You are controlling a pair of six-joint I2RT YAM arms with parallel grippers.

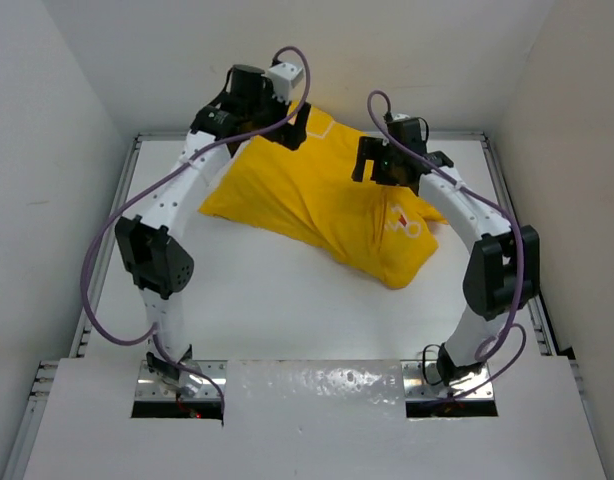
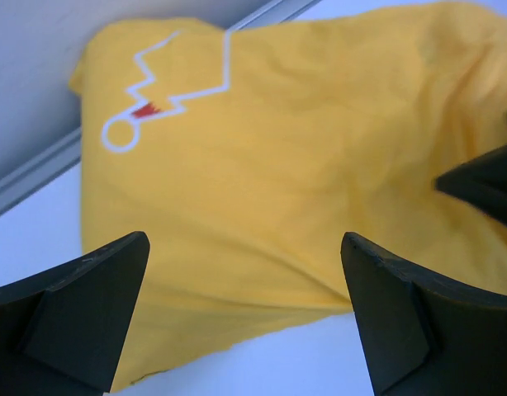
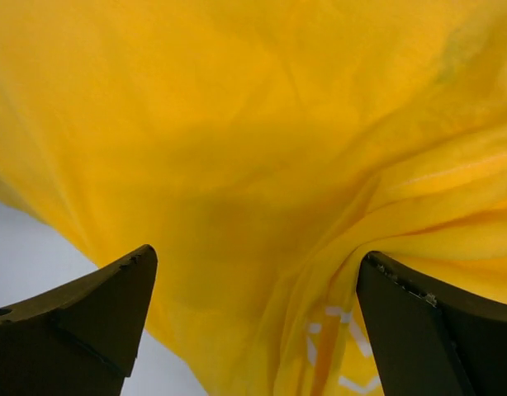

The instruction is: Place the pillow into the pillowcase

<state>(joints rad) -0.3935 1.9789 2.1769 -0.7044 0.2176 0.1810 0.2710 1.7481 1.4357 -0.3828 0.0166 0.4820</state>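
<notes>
The bright yellow pillowcase (image 1: 317, 200) lies rumpled and bulging across the back of the white table, with a white and red print near its right end (image 1: 407, 225). No cream-white pillow surface shows in any view. My left gripper (image 1: 290, 128) is open over the case's far left corner. In the left wrist view the case (image 2: 278, 165) fills the space beyond the gripper (image 2: 245, 247), and its edge lies between the jaws. My right gripper (image 1: 385, 165) is open over the middle of the case. The right wrist view shows folds of the case (image 3: 237, 124) between the spread jaws of the gripper (image 3: 258, 256), which hold nothing.
The white table (image 1: 267, 300) is boxed in by white walls at the back and both sides. A metal rail (image 2: 39, 173) runs along the back edge, close to the case's corner. The arm bases stand at the near edge.
</notes>
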